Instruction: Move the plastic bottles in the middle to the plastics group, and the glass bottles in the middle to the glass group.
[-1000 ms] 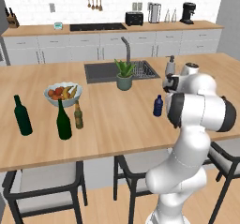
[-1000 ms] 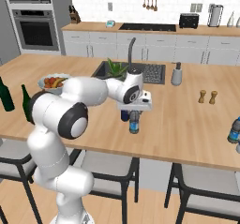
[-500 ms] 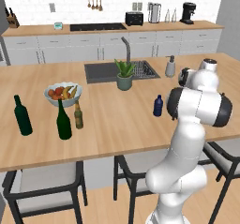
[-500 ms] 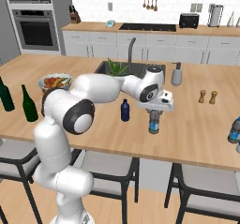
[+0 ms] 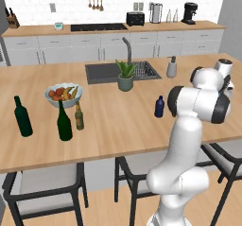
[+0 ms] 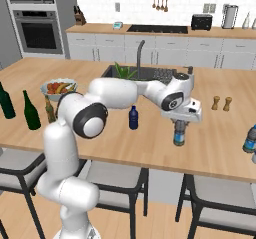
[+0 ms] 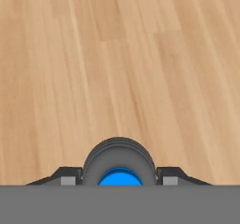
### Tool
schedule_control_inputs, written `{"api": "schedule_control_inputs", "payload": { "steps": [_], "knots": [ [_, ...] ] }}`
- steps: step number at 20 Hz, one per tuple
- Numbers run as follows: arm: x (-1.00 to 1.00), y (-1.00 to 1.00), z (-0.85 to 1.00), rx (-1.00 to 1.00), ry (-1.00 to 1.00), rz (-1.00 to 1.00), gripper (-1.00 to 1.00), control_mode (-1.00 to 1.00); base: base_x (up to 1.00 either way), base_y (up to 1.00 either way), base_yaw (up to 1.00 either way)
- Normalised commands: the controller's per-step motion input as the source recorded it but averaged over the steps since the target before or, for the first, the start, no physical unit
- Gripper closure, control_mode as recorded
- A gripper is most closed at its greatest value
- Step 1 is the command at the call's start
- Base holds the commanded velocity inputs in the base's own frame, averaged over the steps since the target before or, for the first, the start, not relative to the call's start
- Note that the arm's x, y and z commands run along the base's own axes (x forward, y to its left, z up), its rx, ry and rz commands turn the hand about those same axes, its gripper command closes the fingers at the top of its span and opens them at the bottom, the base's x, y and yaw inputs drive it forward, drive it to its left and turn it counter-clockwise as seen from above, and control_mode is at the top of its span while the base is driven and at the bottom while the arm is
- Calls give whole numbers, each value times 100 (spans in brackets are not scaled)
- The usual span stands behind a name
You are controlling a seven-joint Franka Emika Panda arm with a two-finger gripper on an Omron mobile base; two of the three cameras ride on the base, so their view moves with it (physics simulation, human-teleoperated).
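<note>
My gripper (image 6: 180, 127) is shut on a small greyish see-through plastic bottle (image 6: 179, 135) with a blue cap, held upright low over the wooden counter (image 6: 150, 143), right of centre. From the hand view its round top (image 7: 119, 158) sits between my gripper's (image 7: 120, 176) tips. The squat dark-blue plastic bottle (image 6: 133, 118) (image 5: 159, 107) stands in the middle. A slim amber glass bottle (image 5: 79, 117) (image 6: 50, 112) stands beside two tall green wine bottles (image 5: 64, 122) (image 5: 22, 117) at the left. The pale bluish bottle (image 6: 249, 140) of the plastics group stands at the far right.
A fruit bowl (image 5: 63, 95) sits behind the green bottles. A potted plant (image 5: 125, 74) and a sink (image 5: 101, 73) lie mid-counter, with a grey soap dispenser (image 5: 171, 67) to their right. Wooden salt and pepper shakers (image 6: 221, 103) stand behind the path to the right end.
The arm has swung to the right, carrying the greyish bottle away from the dark-blue bottle and toward the counter's right end. The other bottles have stayed put.
</note>
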Motion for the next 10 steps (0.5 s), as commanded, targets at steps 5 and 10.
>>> {"api": "schedule_control_inputs", "payload": {
  "steps": [5, 10],
  "knots": [
    [0, -66, 0, 0, -5, -7, 100, -100, 0, 0, 0],
    [0, -68, 10, 0, -7, -8, 100, -100, 0, 0, 0]
  ]
}}
